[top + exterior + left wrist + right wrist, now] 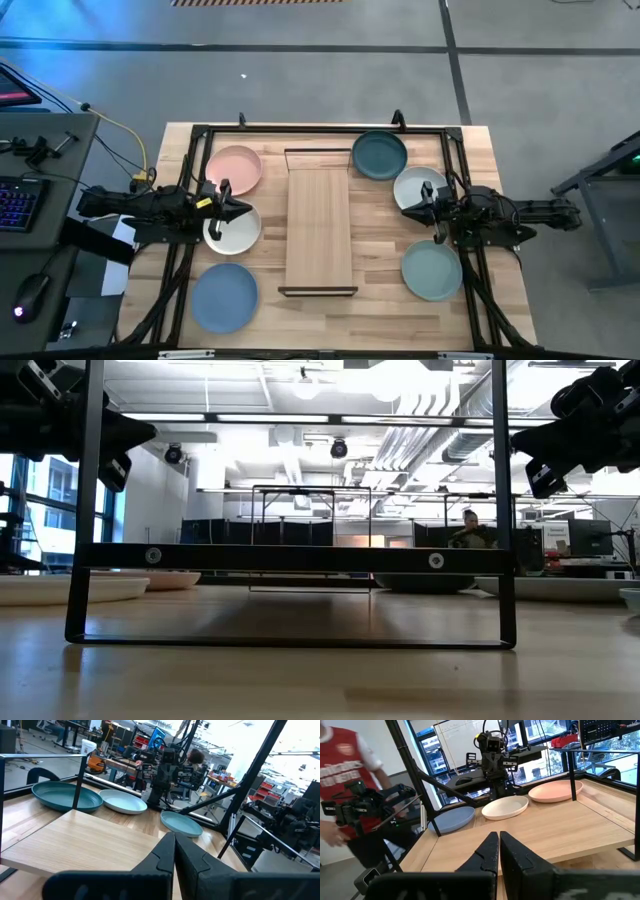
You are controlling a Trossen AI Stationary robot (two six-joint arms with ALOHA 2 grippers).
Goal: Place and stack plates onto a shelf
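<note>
The light-wood shelf (319, 220) stands in the middle of the table on black wire end frames. To its left lie the pink plate (234, 168), a whitish plate (232, 230) and the blue plate (224, 297). To its right lie the dark teal plate (379, 155), a second whitish plate (418, 187) and the sage green plate (432, 270). All lie flat on the tabletop. My left gripper (245, 208) is shut and hangs above the left whitish plate's rim. My right gripper (405, 210) is shut and hangs beside the right whitish plate. Both point at the shelf and hold nothing.
A black tube frame (200, 132) runs round the tabletop. The low view shows the shelf's near wire frame (290, 558), with both grippers high above the table. A person in a red shirt (345, 780) stands beyond the table's front side. A desk with a keyboard (20, 200) is to the left.
</note>
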